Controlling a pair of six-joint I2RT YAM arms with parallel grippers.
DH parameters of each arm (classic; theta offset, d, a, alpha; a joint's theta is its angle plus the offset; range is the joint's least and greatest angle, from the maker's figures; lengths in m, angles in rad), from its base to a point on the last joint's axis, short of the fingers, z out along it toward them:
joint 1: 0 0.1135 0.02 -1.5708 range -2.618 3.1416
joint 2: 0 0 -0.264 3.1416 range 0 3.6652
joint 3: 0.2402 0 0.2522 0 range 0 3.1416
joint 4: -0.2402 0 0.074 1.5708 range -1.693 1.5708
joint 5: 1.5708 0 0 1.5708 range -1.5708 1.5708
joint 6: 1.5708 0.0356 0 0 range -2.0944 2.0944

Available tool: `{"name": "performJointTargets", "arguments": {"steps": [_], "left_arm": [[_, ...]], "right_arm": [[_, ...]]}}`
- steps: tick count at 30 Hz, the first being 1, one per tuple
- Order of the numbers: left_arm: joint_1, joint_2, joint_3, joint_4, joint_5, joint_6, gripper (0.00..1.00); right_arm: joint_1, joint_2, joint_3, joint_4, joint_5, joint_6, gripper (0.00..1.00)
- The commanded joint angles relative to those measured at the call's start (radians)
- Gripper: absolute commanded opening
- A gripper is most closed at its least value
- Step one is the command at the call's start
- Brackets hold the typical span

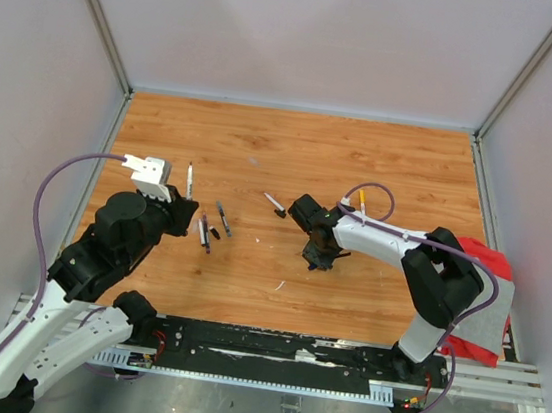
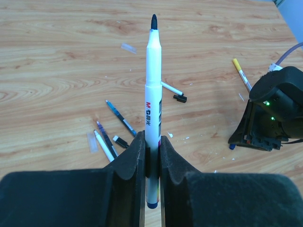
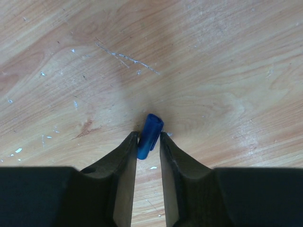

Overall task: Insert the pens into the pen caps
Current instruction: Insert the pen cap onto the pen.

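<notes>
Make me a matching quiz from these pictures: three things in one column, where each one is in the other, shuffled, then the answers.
1 red-lettered white pen
2 blue cap
3 yellow-ended pen

A lying loose on the table
B between the right gripper's closing fingers
C clamped in the left gripper

Pairs: 1-C, 2-B, 3-A

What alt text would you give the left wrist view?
The left gripper is shut on a white pen, its dark tip pointing away over a wooden table. Loose pens and a black cap lie beyond.
</notes>
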Motion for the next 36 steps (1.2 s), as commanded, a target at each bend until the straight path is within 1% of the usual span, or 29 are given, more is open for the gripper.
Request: {"name": "performJointTargets", "arguments": {"steps": [1, 5, 6, 7, 10, 14, 19, 23, 25, 27, 31, 33, 36], "left_arm": [[0.008, 0.003, -0.005, 0.031, 0.003, 0.005, 0.00], [0.007, 0.003, -0.006, 0.030, 0.003, 0.007, 0.00], [0.008, 0.002, -0.006, 0.029, 0.003, 0.006, 0.00], [0.008, 0.001, -0.006, 0.030, 0.003, 0.004, 0.00], [0.008, 0.005, -0.007, 0.032, 0.007, 0.004, 0.00], [0.008, 0.032, -0.002, 0.031, 0.037, 0.006, 0.00], [0.008, 0.083, 0.028, 0.030, 0.097, 0.022, 0.01], [0.007, 0.095, 0.043, 0.030, 0.088, 0.021, 0.03], [0.008, 0.094, 0.041, 0.039, 0.090, 0.010, 0.01], [0.008, 0.096, 0.031, 0.052, 0.101, -0.003, 0.00], [0.008, 0.114, -0.002, 0.096, 0.149, -0.022, 0.00], [0.007, 0.114, -0.025, 0.130, 0.185, -0.032, 0.00], [0.008, 0.112, -0.064, 0.203, 0.246, -0.060, 0.00]], "right_arm": [[-0.022, 0.009, -0.023, -0.011, 0.030, -0.031, 0.22], [-0.023, 0.010, -0.052, 0.015, 0.005, -0.050, 0.09], [-0.023, 0.010, -0.057, 0.015, 0.001, -0.053, 0.03], [-0.023, 0.010, -0.062, 0.015, -0.002, -0.056, 0.01], [-0.022, 0.004, -0.065, 0.028, -0.005, -0.112, 0.01], [-0.022, -0.036, -0.074, 0.062, 0.004, -0.242, 0.01], [-0.021, -0.172, -0.170, 0.262, -0.054, -0.465, 0.01], [-0.023, -0.269, -0.207, 0.312, -0.066, -0.622, 0.01], [-0.023, -0.320, -0.224, 0.337, -0.073, -0.689, 0.01], [-0.023, -0.367, -0.241, 0.374, -0.113, -0.776, 0.01], [-0.022, -0.446, -0.255, 0.421, -0.246, -0.912, 0.01], [-0.022, -0.483, -0.255, 0.428, -0.285, -0.946, 0.01], [-0.021, -0.545, -0.259, 0.438, -0.302, -0.970, 0.01]]}}
